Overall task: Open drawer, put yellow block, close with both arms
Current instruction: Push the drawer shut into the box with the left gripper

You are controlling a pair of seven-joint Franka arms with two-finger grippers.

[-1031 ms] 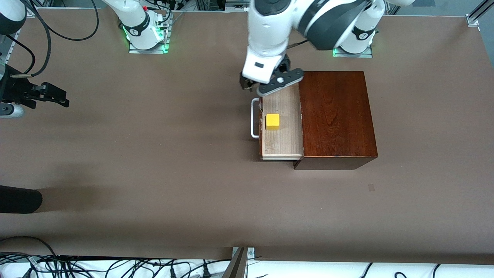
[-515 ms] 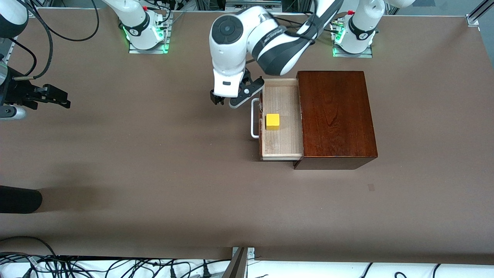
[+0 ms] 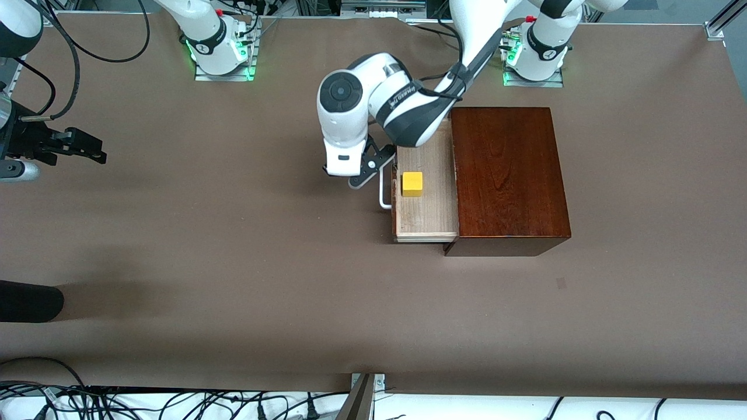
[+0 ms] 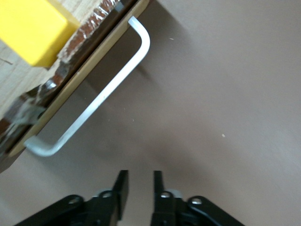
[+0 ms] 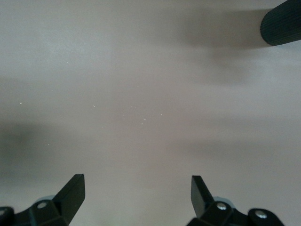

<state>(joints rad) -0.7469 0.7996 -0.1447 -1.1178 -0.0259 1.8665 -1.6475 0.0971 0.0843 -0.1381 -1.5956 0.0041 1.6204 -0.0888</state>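
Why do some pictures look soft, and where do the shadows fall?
Left wrist view: the yellow block sits so close it blurs, and the handle casts a soft shadow on the table. Right wrist view: broad, dim shadows cross the bare table. Front view: evenly lit, with a sheen on the box top.

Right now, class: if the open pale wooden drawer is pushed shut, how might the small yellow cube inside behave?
The small yellow cube has flat faces, so it probably slides rather than rolls. It lies loose on the pale wooden drawer floor, so a sharp push may shift it.
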